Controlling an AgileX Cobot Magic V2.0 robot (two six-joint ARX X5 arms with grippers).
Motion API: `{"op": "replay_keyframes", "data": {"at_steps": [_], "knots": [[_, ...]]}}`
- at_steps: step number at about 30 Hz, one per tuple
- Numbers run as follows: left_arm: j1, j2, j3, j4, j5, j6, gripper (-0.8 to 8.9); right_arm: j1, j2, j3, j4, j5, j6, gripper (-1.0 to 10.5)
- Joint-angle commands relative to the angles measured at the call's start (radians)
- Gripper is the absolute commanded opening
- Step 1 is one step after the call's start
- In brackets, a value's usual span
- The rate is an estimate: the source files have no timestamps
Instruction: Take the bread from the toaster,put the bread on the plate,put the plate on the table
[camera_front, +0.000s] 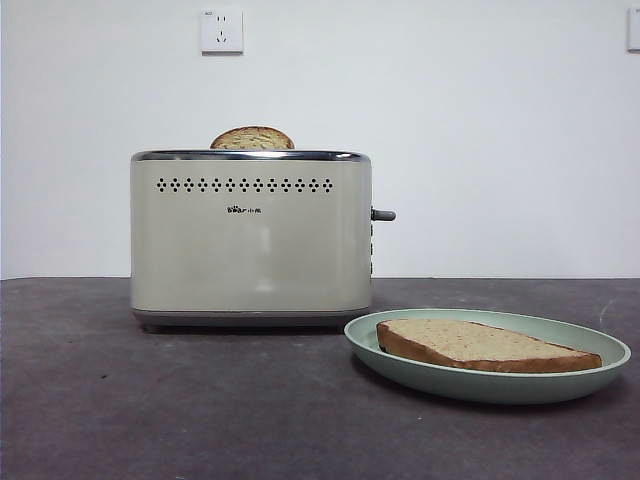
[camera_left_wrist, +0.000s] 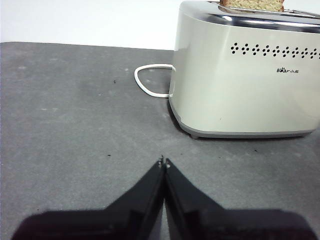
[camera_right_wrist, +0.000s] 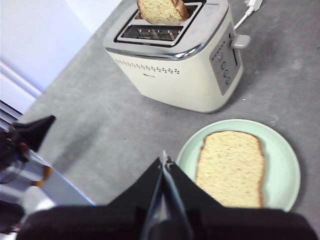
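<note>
We note the boxy cream-beige toaster with chrome rim standing on the dark grey matte counter, a domed tan wholegrain slice poking up from its rear slot. A second flat slice of speckled bread lies on the shallow mint-green round plate, which rests on the counter just beside the toaster's lever end.

Left gripper: jaws pressed together, holding nothing, low over bare counter; the toaster sits ahead of it and off to one side, with the white cord loop behind. Right gripper: jaws likewise closed and empty, high above the counter; the plate lies close below and beside it, the toaster further ahead.

Our judgement: neither arm is at work. The slice in the toaster stands upright, its broad faces parallel to the toaster's long side, so a grasp must come from above, across its thickness. Which arm is nearer we cannot tell.
</note>
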Motion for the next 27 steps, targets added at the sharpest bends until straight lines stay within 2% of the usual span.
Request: {"op": "replay_keyframes", "data": {"at_steps": [1, 3, 7, 9, 12, 15, 19, 23, 27], "knots": [[0.003, -0.002, -0.013, 0.004, -0.004, 0.001, -0.04, 0.001, 0.048, -0.008, 0.032, 0.036, -0.106, 0.0], [0.003, -0.002, -0.013, 0.004, -0.004, 0.001, -0.04, 0.002, 0.079, -0.043, 0.114, 0.035, -0.114, 0.0], [0.003, -0.002, -0.013, 0.004, -0.004, 0.001, -0.04, 0.002, 0.089, -0.235, 0.475, 0.057, -0.027, 0.0], [0.003, -0.002, -0.013, 0.004, -0.004, 0.001, -0.03, 0.002, 0.062, -0.362, 0.644, 0.142, -0.015, 0.0], [0.003, -0.002, -0.013, 0.004, -0.004, 0.001, -0.04, 0.001, -0.023, -0.556, 0.805, 0.327, 0.015, 0.0], [0.003, -0.002, -0.013, 0.004, -0.004, 0.001, -0.04, -0.020, -0.141, -0.716, 0.884, 0.418, 0.040, 0.0], [0.003, -0.002, -0.013, 0.004, -0.004, 0.001, -0.04, -0.076, -0.299, -0.887, 0.969, 0.452, 0.041, 0.0], [0.003, -0.002, -0.013, 0.004, -0.004, 0.001, -0.04, -0.087, -0.433, -0.993, 0.983, 0.482, 0.041, 0.0], [0.003, -0.002, -0.013, 0.004, -0.004, 0.001, -0.04, -0.082, -0.523, -1.065, 0.984, 0.541, 0.086, 0.0]]}}
